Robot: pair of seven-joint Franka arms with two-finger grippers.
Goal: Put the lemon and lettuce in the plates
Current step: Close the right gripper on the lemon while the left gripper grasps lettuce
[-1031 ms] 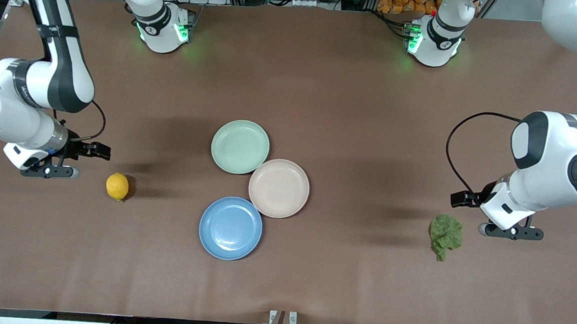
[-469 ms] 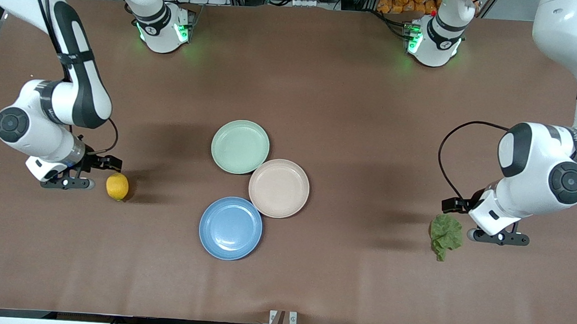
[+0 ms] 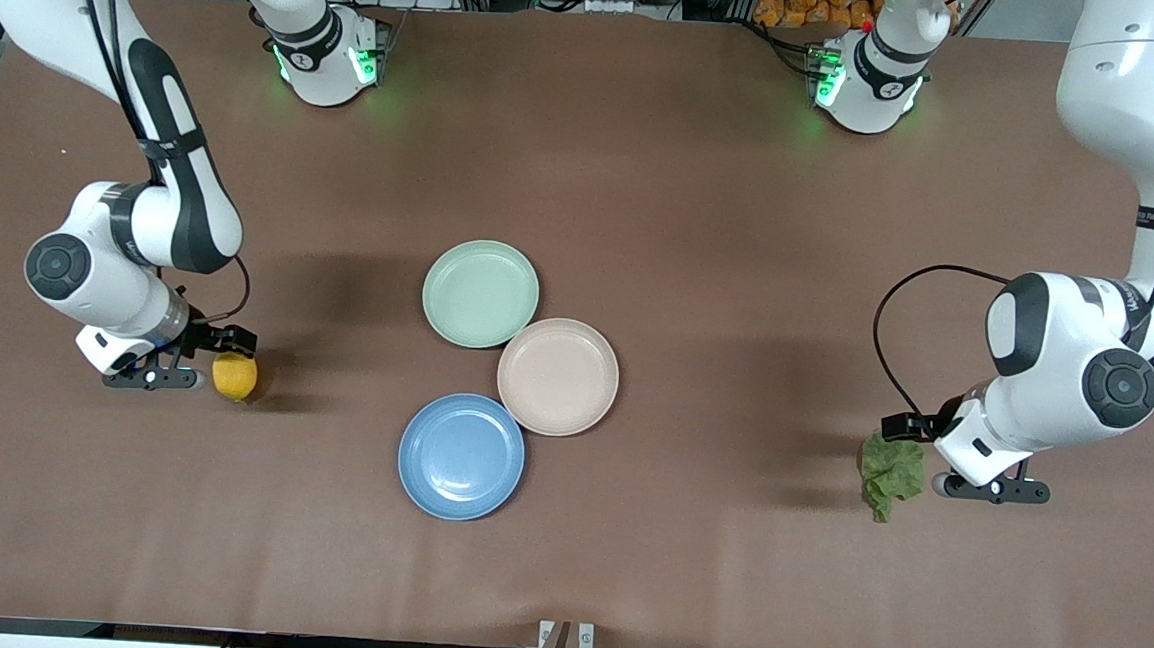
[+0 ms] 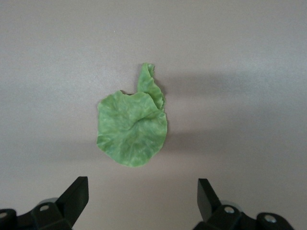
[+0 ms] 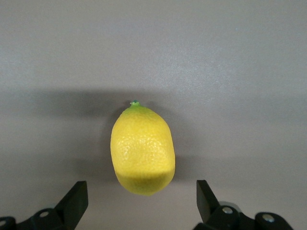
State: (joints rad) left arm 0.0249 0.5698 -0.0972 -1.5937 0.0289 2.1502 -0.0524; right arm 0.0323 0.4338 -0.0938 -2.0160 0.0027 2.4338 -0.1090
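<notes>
The lemon [image 3: 234, 376] lies on the table toward the right arm's end. My right gripper [image 3: 158, 377] is open and empty, low beside it; in the right wrist view the lemon [image 5: 142, 148] sits just ahead of the open right gripper [image 5: 142, 201]. The lettuce [image 3: 891, 470] lies flat toward the left arm's end. My left gripper [image 3: 990, 488] is open and empty beside it; in the left wrist view the leaf [image 4: 133, 132] is ahead of the spread left gripper [image 4: 142, 191]. The blue plate [image 3: 461, 456] and the beige-pink plate [image 3: 558, 376] sit empty mid-table, touching.
A mint-green plate [image 3: 480, 293], also empty, touches the beige-pink plate and lies farther from the front camera. The brown table mat [image 3: 703, 222] carries nothing else. The arm bases stand along the table's edge farthest from the camera.
Both arms have swung in and lowered: the right gripper has closed in on the lemon, the left gripper on the lettuce. The lemon, lettuce and plates have not moved.
</notes>
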